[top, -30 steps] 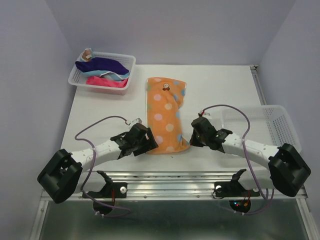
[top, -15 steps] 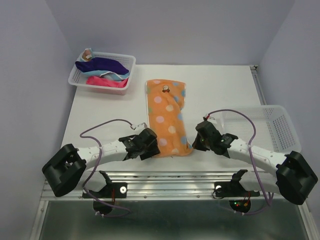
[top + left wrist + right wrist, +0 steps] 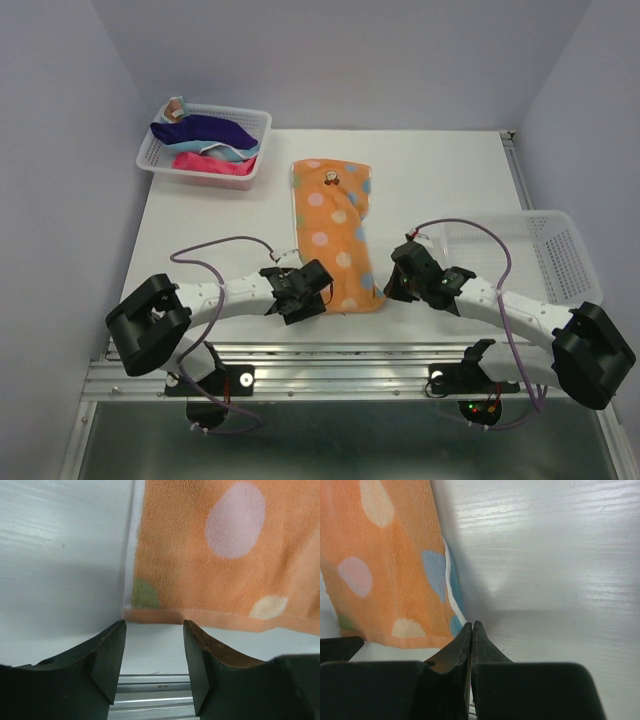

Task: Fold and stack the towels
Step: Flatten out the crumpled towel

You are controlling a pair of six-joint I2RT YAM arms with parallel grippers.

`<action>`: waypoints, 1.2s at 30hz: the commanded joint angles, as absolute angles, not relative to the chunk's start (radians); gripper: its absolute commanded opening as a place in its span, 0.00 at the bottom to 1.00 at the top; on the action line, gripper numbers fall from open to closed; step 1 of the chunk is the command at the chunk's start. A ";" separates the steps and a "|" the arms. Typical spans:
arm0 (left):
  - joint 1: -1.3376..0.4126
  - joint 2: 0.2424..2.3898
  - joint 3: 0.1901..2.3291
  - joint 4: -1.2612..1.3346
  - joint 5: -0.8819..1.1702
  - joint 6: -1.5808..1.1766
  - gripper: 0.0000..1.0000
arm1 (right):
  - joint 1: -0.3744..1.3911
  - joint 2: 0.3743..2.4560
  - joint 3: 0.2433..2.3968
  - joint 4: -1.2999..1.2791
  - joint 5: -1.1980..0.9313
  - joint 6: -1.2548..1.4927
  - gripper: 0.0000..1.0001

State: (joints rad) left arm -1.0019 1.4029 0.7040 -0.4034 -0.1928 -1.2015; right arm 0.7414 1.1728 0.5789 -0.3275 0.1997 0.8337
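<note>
**A:** Top view first. Where's the cloth?

**B:** The orange towel [image 3: 335,235] with pastel dots lies flat mid-table [image 3: 450,175], long axis running 12 to 6. The left gripper [image 3: 320,287] sits at its 7 o'clock corner and the right gripper [image 3: 398,285] holds its 5 o'clock corner. At 10 o'clock a mesh basket [image 3: 160,160] holds a navy towel [image 3: 205,128], a pink towel [image 3: 210,163] and a light blue towel [image 3: 238,150]. A second basket [image 3: 545,240] stands at 3 o'clock.

**A:** And the left wrist view?

**B:** The left gripper [image 3: 154,630] has its jaws partly apart with only bare table [image 3: 60,555] between them. The orange towel [image 3: 210,555] fills the 12 to 2 o'clock part, and its near hem lies just beyond the tips.

**A:** Right wrist?

**B:** The right gripper [image 3: 471,627] has its jaws pressed together, holding the towel's near right corner. The orange towel [image 3: 385,565] lies toward 10 o'clock, its corner between the tips. White table [image 3: 545,555] covers the rest.
</note>
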 commanded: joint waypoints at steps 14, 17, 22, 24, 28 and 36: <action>-0.992 1.552 0.756 -0.529 -0.330 -1.206 0.00 | 0.752 1.098 0.572 -0.331 0.219 0.798 0.01; -0.992 1.502 0.775 -0.575 -0.363 -1.215 0.00 | 0.752 1.074 0.610 -0.368 0.212 0.784 0.01; -0.999 1.304 0.753 -0.574 -0.371 -1.203 0.00 | 0.752 0.982 0.712 -0.562 0.092 0.793 0.01; -0.999 1.250 0.733 -0.560 -0.365 -1.193 0.00 | 0.762 0.922 0.777 -0.645 0.112 0.811 0.01; -1.000 1.132 0.698 -0.531 -0.339 -1.190 0.00 | 0.765 0.838 0.769 -0.805 0.186 0.864 0.01; -1.008 1.100 0.624 -0.511 -0.227 -1.161 0.00 | 0.784 0.782 0.503 -0.620 -0.127 0.943 0.01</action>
